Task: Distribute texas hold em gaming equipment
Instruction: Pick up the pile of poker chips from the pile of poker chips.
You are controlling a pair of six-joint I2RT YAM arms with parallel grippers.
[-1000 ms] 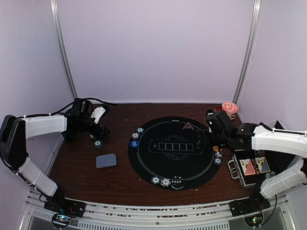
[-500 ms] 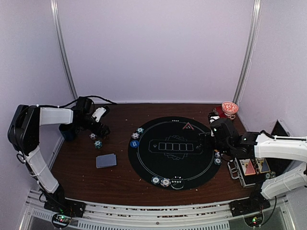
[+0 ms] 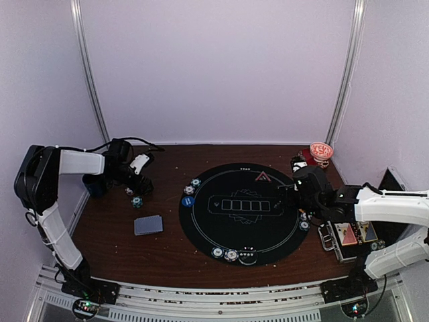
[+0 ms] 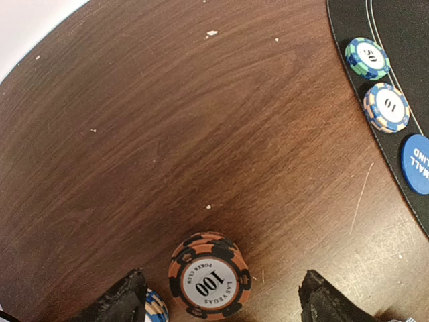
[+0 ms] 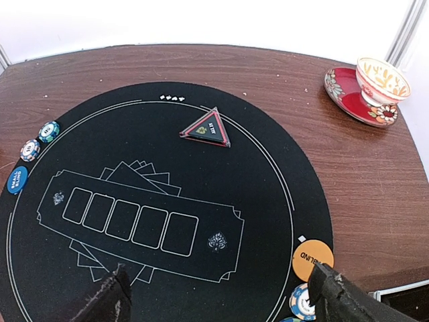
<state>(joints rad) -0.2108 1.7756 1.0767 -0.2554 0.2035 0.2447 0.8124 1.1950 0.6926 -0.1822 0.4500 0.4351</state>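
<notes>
The left claw (image 4: 221, 294) stood spread, with an orange chip (image 4: 209, 275) on the counter (image 4: 167, 134) between its fingers. The right claw (image 5: 221, 298) was spread too, an orange disc (image 5: 312, 260) near one finger.

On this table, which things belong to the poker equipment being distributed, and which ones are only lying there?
Part of the job: orange-and-black striped poker chip; green striped poker chip; blue round disc; orange round disc; red triangle marker; stack of grey-blue-backed playing cards.
Just lying about: red-patterned cup and saucer; small metal case.
</notes>
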